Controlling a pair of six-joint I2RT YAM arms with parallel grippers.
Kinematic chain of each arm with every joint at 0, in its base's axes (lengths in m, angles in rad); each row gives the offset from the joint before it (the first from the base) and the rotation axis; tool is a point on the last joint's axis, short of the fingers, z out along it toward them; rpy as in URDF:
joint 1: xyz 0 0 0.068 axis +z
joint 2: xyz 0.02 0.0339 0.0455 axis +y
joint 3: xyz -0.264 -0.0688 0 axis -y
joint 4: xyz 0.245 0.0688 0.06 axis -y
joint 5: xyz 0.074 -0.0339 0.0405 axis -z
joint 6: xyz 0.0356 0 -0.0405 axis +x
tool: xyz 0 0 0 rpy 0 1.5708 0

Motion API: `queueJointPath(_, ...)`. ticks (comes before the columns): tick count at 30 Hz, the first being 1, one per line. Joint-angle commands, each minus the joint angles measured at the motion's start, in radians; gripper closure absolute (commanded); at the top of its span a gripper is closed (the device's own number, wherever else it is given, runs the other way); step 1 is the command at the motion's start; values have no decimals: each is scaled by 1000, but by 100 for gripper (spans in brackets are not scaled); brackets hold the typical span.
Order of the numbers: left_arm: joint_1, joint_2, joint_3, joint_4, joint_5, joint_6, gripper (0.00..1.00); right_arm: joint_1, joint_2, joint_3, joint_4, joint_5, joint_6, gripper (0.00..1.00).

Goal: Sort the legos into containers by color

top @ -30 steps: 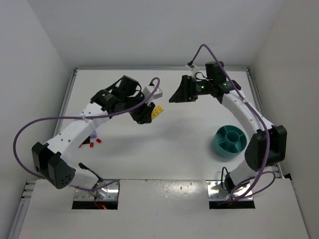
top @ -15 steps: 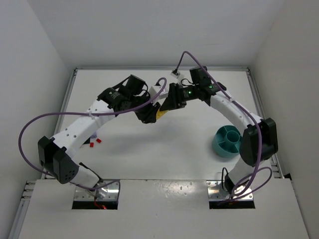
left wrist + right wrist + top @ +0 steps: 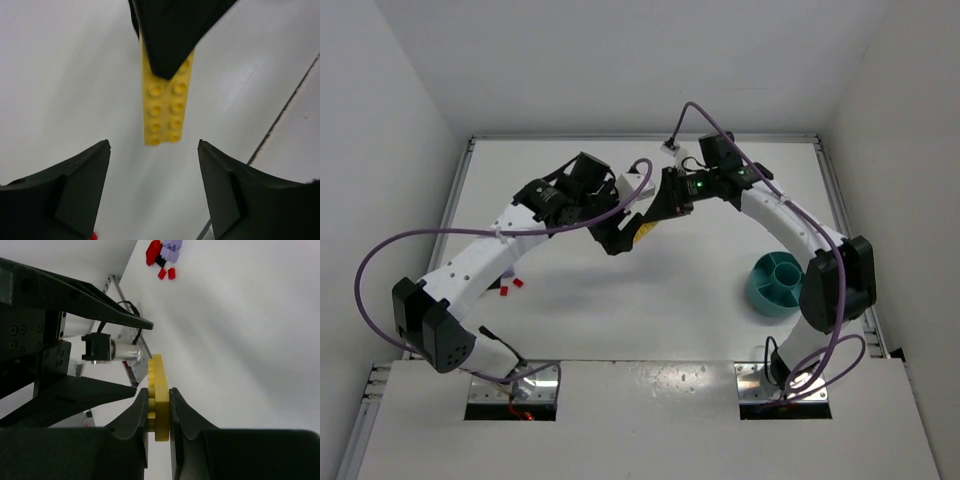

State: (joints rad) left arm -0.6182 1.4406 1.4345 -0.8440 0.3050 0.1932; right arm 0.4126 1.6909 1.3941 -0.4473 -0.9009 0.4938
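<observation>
Gripping a long yellow two-row studded lego [image 3: 162, 100] — right pincer [image 3: 159, 392], left pincer [image 3: 152, 145] spread wide

Yellow brick [image 3: 164, 115] held up in front of the left gripper [image 3: 153, 150], whose fingers stand spread.

From here you see the left gripper's two dark fingers [image 3: 75, 185] low in the picture, one at each side, well apart and with nothing between them. The long yellow brick hangs lengthwise above the gap, two rows of studs facing the camera, its lower end about level with the fingertips and touching neither. Its upper end is covered by the black pointed tips of the right gripper [image 3: 165, 65], which comes in from the top edge. Behind lies the white table [image 3: 60, 75], with a thin dark seam [image 3: 280, 120] running diagonally at the right. A red speck [image 3: 94, 235] shows at the bottom edge.
</observation>
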Motion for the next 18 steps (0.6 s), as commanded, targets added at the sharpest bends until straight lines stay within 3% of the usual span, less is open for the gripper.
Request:
queueJointPath(1, -5, -86, -20, 22, -79, -17, 21, -26, -43, 114, -63, 65, -92, 100)
queueJointPath(5, 15, -149, -45, 31, -124, -35, 17, -38, -91, 134, -163, 186, -181, 100)
queueJointPath(6, 43, -166, -45, 31, -133, -46, 13, -49, -100, 143, -197, 317, -269, 100)
queueJointPath(7, 58, -183, -55, 31, -133, -46, 1, -49, -126, 143, -224, 383, -320, 100)
queueJointPath(12, 132, -319, -168, 83, -179, -61, 0, -89, -302, -16, -280, 822, -659, 100)
queueJointPath(18, 193, -361, -282, 95, -230, -115, 0, -251, -466, -95, -459, 977, -860, 100)
